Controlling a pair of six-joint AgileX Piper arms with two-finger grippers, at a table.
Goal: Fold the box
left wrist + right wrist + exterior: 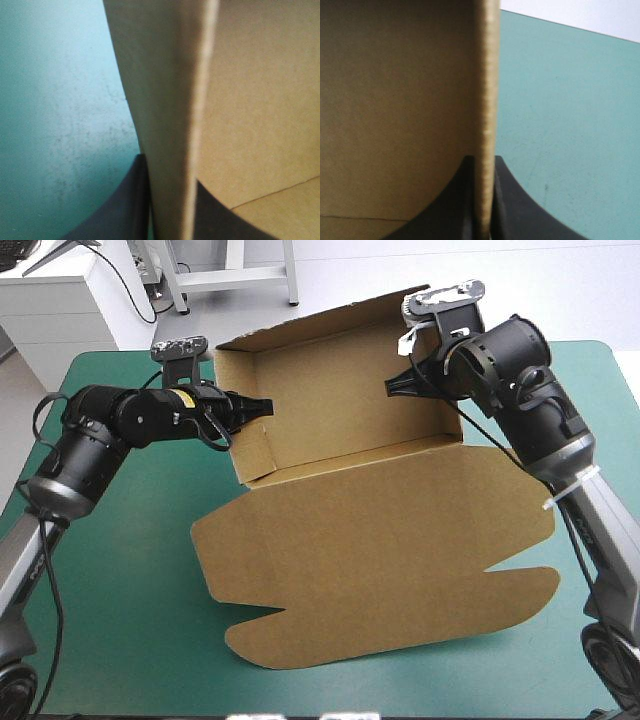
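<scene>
The brown box (370, 540) is held up over the table as an open tray, its walls raised at the far side and its lid flat toward the front edge. My left gripper (257, 408) is shut on the tray's left wall from outside. In the left wrist view that wall (170, 100) runs edge-on between the black fingers (125, 205) of the left gripper (170, 172). My right gripper (400, 386) is shut on the right wall. The right wrist view shows that wall's edge (487, 100) pinched by the right gripper (483, 161), with the tray's inside (395, 100) beside it.
Teal-green cover (120, 590) shows to the left of the box and on its right (590, 390). The flat lid's cut flaps (500, 605) reach close to the table's front edge. Both arms stretch in over the cover from the sides.
</scene>
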